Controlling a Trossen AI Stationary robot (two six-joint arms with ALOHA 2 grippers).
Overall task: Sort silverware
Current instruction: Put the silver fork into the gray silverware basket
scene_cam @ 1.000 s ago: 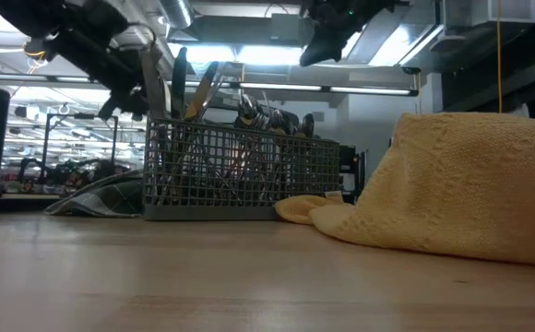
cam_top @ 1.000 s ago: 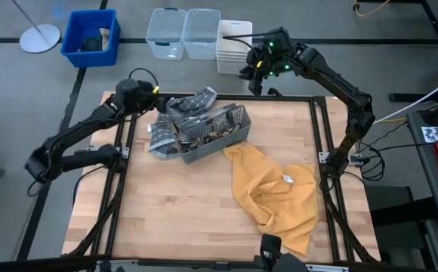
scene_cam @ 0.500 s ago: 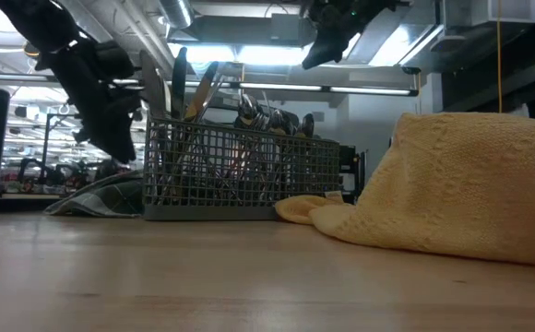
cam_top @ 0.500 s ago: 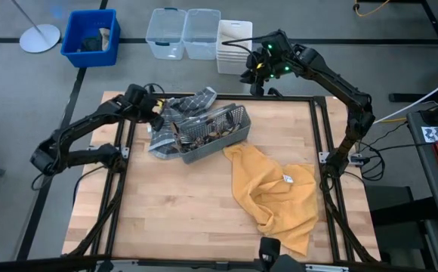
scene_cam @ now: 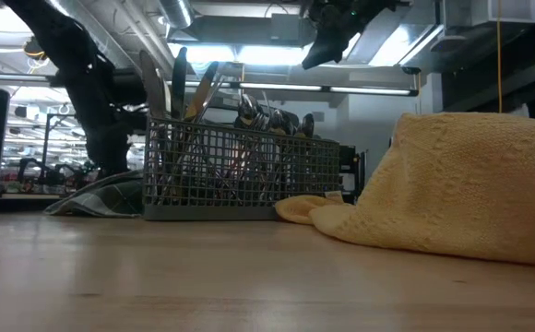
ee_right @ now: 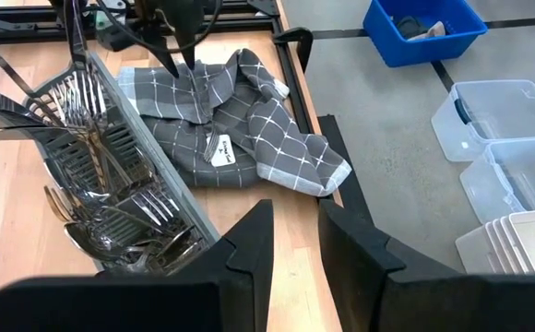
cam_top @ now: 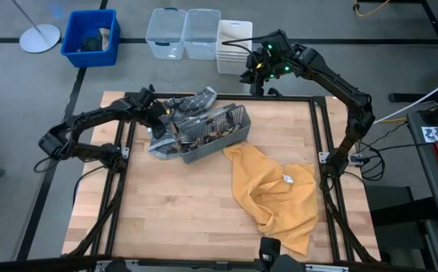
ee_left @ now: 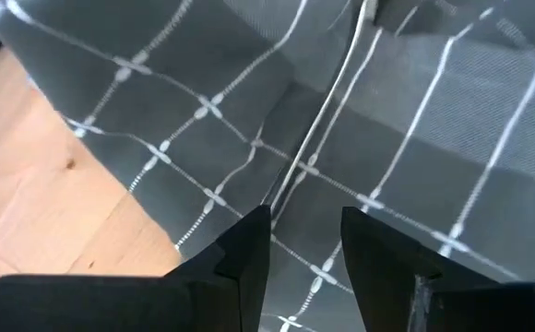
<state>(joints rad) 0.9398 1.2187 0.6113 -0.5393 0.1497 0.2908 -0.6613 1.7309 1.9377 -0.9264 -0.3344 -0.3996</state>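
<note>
The silverware (cam_top: 204,133) stood packed in the grey wire-mesh caddy (cam_top: 230,136), which sat near the far left of the bench (cam_top: 189,219), partly over a grey checked cloth (cam_top: 196,100); none of it had yet been taken out, so the sorting looked to be at its start. Handles and tines pointed up out of the mesh, which would make single pieces easy to pick from above, though they were too tangled to count: forks, spoons and at least a few knives, many in all. The left tool (ee_left: 304,240) hung low over the checked cloth just beside the caddy's left end, its two fingers slightly apart and holding nothing, probably lining up for a reach toward the cloth or the caddy. The right tool (ee_right: 293,235) waited well apart, raised beyond the bench's far edge, fingers a little apart and empty, looking back across the caddy and cloth. One yellow towel (cam_top: 276,189) lay crumpled on the right side of the bench, touching the caddy's near corner. Beyond the bench on the floor stood two clear plastic bins (cam_top: 183,32), a stack of white bins (cam_top: 232,44) and one blue bin (cam_top: 90,36), likely the places for sorted pieces.
</note>
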